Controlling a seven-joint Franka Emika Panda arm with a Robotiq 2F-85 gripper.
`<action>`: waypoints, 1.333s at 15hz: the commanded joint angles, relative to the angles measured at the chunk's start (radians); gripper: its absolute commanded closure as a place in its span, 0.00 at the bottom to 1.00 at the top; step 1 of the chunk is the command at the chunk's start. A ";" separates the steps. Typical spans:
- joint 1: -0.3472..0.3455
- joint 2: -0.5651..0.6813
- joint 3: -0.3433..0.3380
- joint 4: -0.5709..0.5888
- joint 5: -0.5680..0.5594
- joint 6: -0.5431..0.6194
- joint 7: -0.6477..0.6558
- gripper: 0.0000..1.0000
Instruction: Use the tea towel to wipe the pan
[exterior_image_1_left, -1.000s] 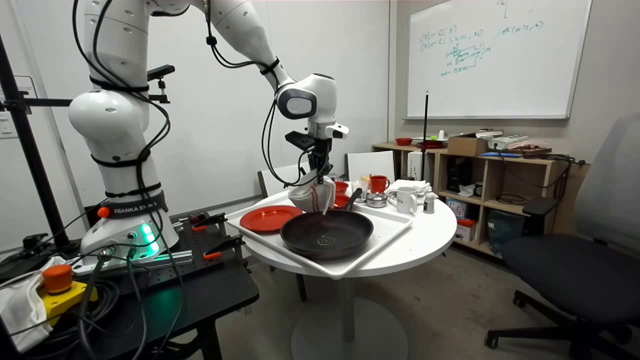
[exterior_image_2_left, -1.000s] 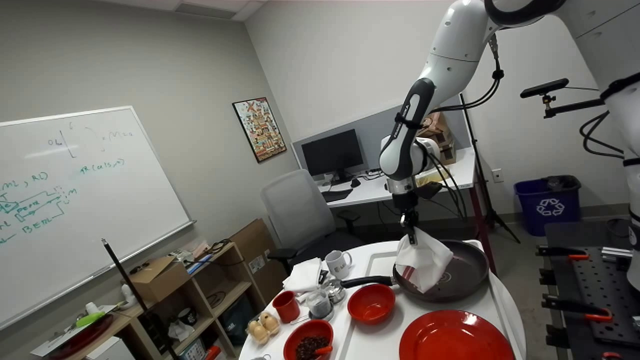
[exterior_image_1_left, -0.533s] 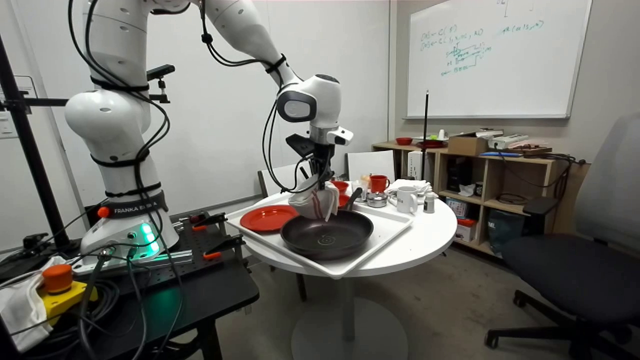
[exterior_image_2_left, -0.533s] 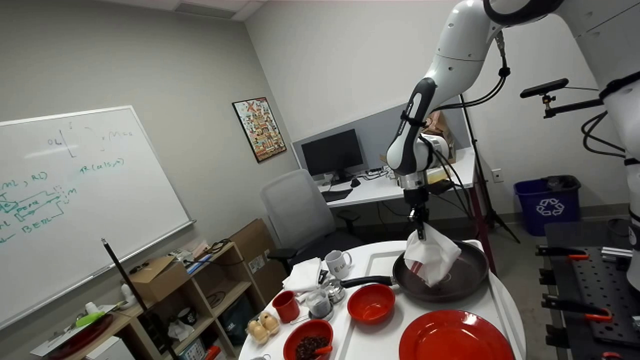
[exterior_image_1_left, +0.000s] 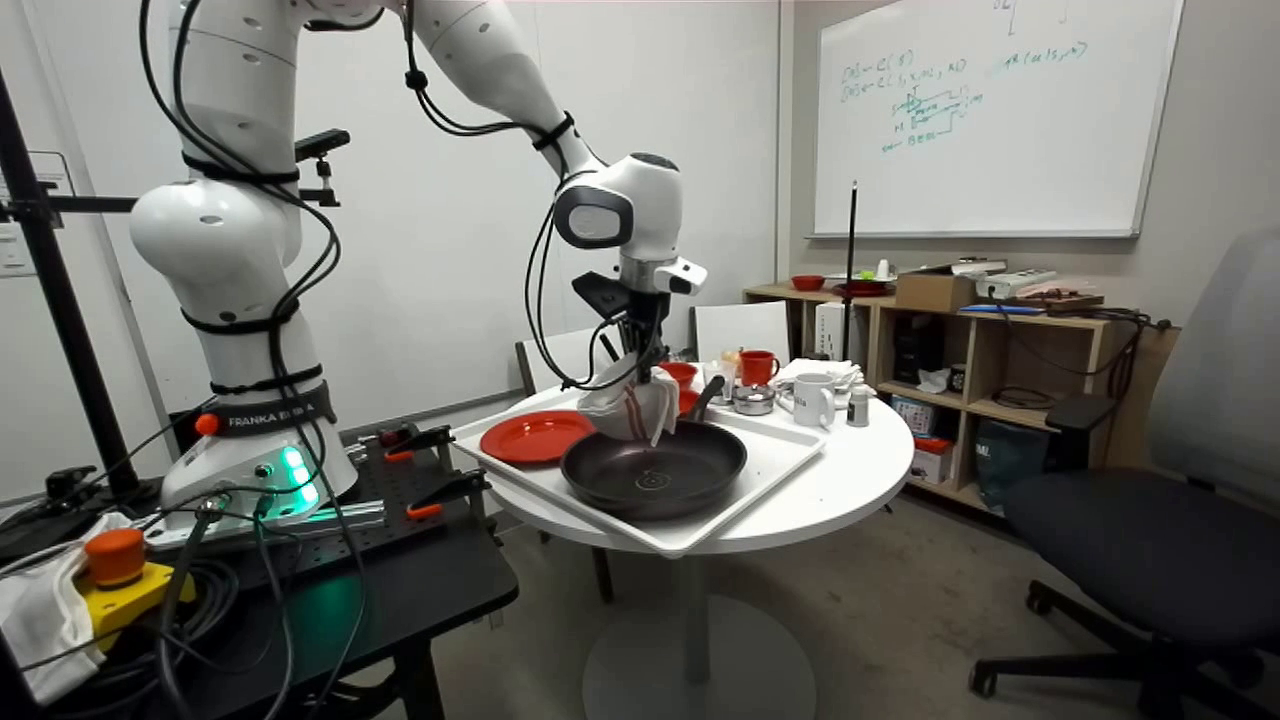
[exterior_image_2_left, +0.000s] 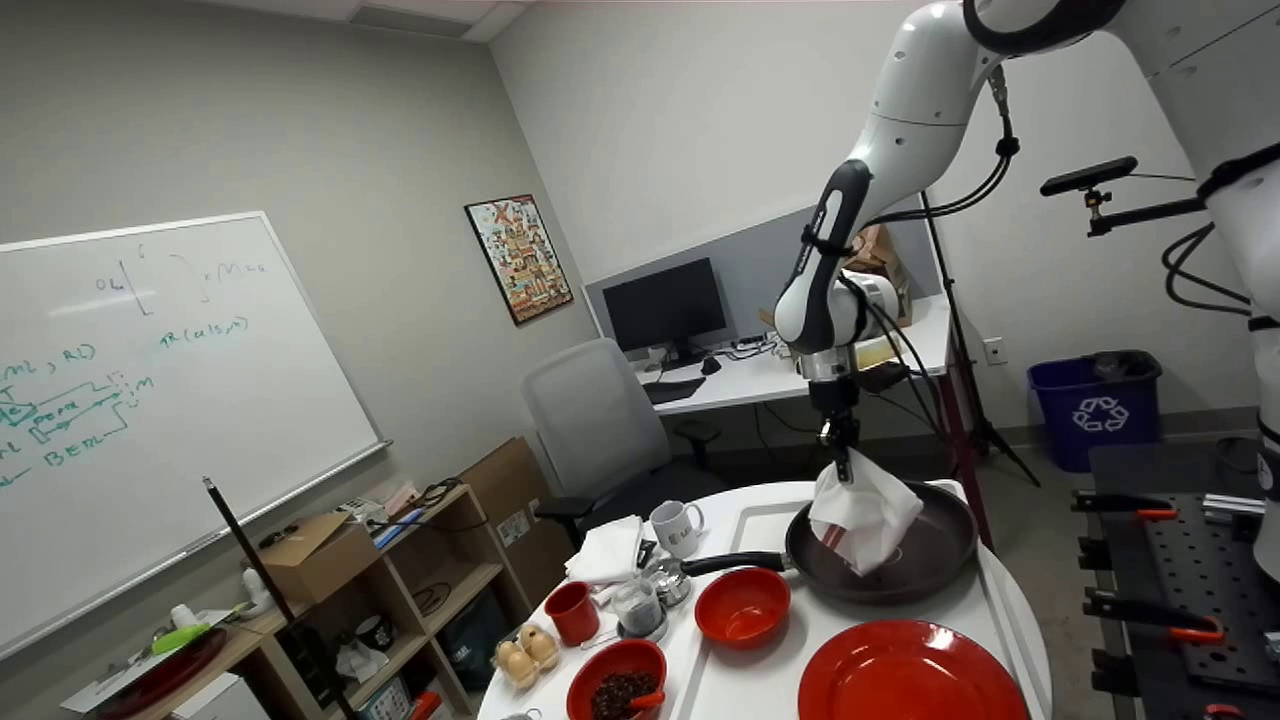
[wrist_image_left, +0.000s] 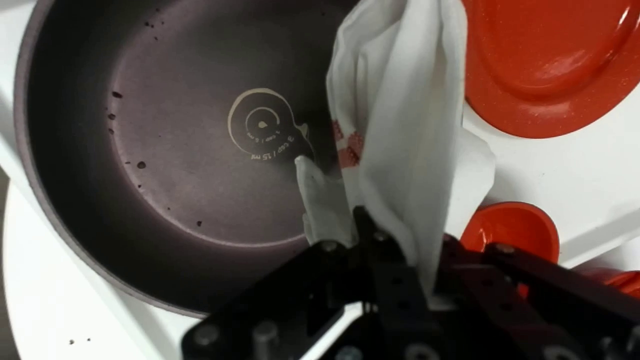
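Observation:
The white tea towel with a red stripe hangs bunched from my gripper; it shows in both exterior views (exterior_image_1_left: 632, 410) (exterior_image_2_left: 868, 515) and the wrist view (wrist_image_left: 410, 125). My gripper, in both exterior views (exterior_image_1_left: 648, 370) (exterior_image_2_left: 845, 470) and the wrist view (wrist_image_left: 400, 230), points down and is shut on the towel's upper part. The dark pan (exterior_image_1_left: 665, 480) (exterior_image_2_left: 940, 550) (wrist_image_left: 200, 100) sits on the white tray. The towel hangs over the pan's handle-side part, with a corner near the printed ring. Whether it touches the pan floor is unclear. Dark specks show in the pan.
A red plate (exterior_image_1_left: 540, 437) (exterior_image_2_left: 910, 675) lies beside the pan on the tray (exterior_image_1_left: 770, 470). A red bowl (exterior_image_2_left: 742, 605) (wrist_image_left: 520, 230) stands near the pan handle (exterior_image_2_left: 735, 564). A white mug (exterior_image_2_left: 678, 528), red mug (exterior_image_2_left: 572, 612), bean bowl (exterior_image_2_left: 617, 680) and eggs (exterior_image_2_left: 527, 655) stand beyond.
Over the first half second, the gripper and towel moved a little across the pan, rightward in the second exterior view. Since then they have hardly moved. The pan has stayed in place.

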 joint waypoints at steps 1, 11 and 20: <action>-0.024 0.056 0.001 0.021 0.074 0.071 -0.075 0.95; -0.150 0.192 -0.049 0.089 0.054 0.135 -0.106 0.95; -0.110 0.252 -0.105 0.091 -0.192 0.245 0.042 0.95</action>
